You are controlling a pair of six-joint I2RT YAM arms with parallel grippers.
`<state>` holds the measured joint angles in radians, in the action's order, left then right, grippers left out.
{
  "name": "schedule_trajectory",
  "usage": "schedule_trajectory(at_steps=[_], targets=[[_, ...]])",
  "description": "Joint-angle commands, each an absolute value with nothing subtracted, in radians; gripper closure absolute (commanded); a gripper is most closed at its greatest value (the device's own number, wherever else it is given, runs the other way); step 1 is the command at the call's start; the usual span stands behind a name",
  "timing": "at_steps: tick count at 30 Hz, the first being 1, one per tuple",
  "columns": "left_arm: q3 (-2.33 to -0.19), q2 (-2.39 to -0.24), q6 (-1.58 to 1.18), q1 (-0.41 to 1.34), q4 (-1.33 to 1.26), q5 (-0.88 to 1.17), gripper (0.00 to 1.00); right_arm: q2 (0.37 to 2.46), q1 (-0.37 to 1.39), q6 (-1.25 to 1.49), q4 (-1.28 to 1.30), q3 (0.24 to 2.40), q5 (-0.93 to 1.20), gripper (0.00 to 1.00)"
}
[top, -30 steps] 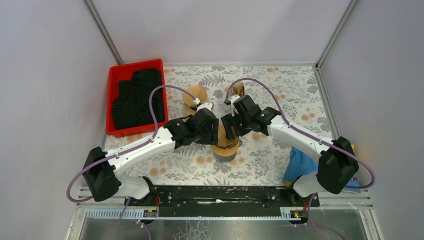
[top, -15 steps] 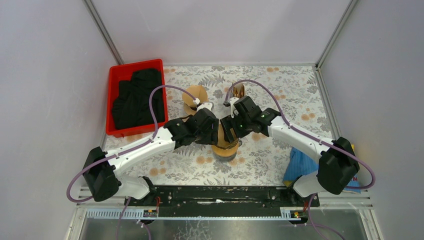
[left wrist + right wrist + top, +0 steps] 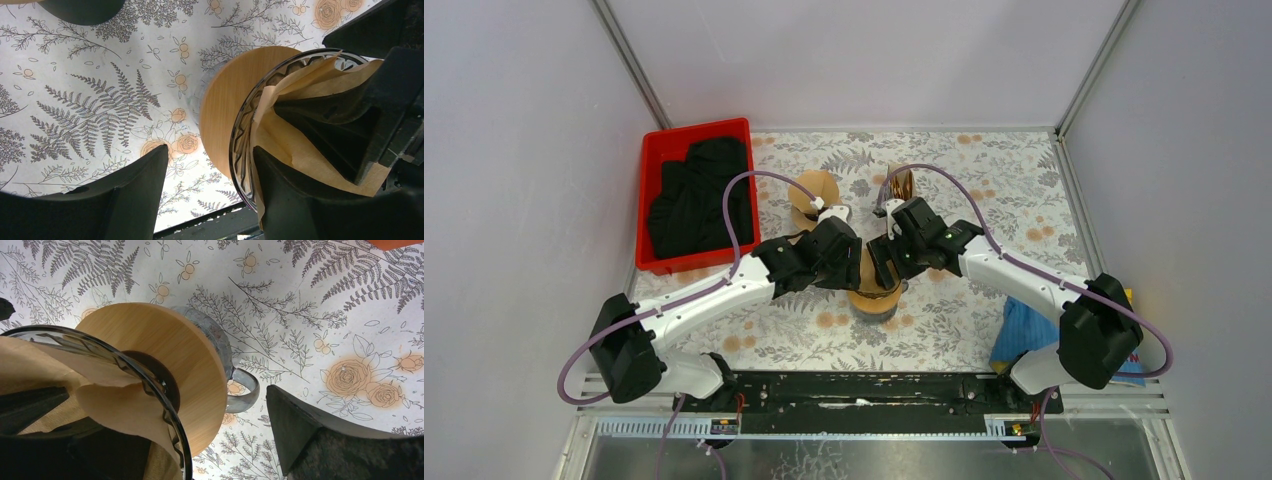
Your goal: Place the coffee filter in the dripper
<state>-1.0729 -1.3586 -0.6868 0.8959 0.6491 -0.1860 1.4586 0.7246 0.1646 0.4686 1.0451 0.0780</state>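
Observation:
A glass dripper with a wooden collar [image 3: 874, 290] stands on a glass mug at the table's middle. It also shows in the left wrist view [image 3: 225, 100] and the right wrist view [image 3: 165, 350]. A brown paper filter [image 3: 305, 145] sits inside the dripper, its edge folded over the rim [image 3: 115, 405]. My left gripper [image 3: 849, 262] [image 3: 210, 200] is open, one finger inside the dripper against the filter, the other outside. My right gripper [image 3: 884, 262] [image 3: 200, 450] is open the same way, straddling the opposite rim.
A red bin [image 3: 656, 145] holding black cloth stands at the back left. A stack of brown filters [image 3: 814, 190] and a small brown object [image 3: 901, 182] lie behind the dripper. A blue bag [image 3: 1024, 330] lies at the near right.
My right gripper has shifted slightly nearer over the dripper. My left arm has hardly moved.

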Motion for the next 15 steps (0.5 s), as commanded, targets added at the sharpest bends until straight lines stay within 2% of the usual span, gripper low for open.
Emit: schedule_trajectory(at_steps=[1, 15], targets=[[-1.063, -1.352, -0.679, 0.892, 0.636, -0.182, 0.32, 1.415, 0.719, 0.167, 0.449, 1.051, 0.077, 0.16], [-1.069, -1.366, -0.68, 0.891, 0.629, -0.179, 0.32, 1.268, 0.718, 0.187, 0.44, 1.072, 0.098, 0.13]])
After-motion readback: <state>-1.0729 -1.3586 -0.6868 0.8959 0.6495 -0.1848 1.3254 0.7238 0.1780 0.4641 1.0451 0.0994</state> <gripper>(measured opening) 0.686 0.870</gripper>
